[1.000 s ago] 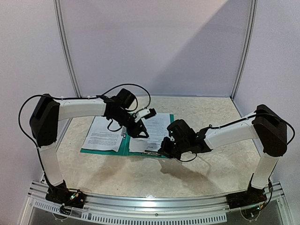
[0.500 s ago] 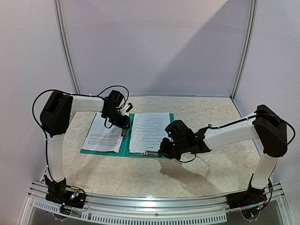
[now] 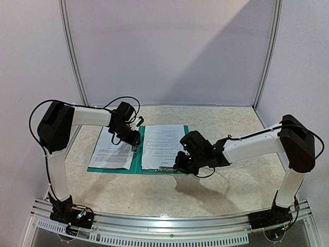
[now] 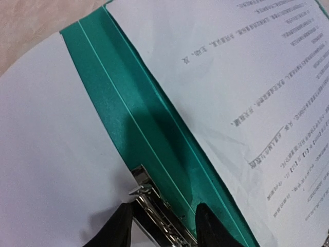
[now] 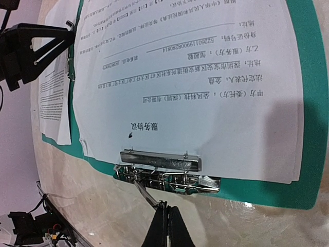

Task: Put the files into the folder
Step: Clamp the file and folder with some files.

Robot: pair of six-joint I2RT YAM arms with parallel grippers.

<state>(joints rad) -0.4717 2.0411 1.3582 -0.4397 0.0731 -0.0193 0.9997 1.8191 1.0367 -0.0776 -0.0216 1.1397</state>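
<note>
The right claw point(image 5: 166, 216), pinched shut, sits just below the metal clip point(image 5: 159, 162) pinning one of the files point(image 5: 195, 92) to the open folder point(image 5: 304, 103), probably steadying it, while the left claw point(image 4: 164, 226), half open, straddles the spine clamp point(image 4: 149, 198), grip unconfirmed.

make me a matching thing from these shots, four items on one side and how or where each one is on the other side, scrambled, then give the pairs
1 left gripper
2 right gripper
3 folder
4 near-edge clip

a silver bar lying over the near edge of the right sheet
b teal, lying open on the table
c jaws apart, either side of the spine clip
d shut, just in front of the near-edge clip

Pairs: 1-c, 2-d, 3-b, 4-a
</note>
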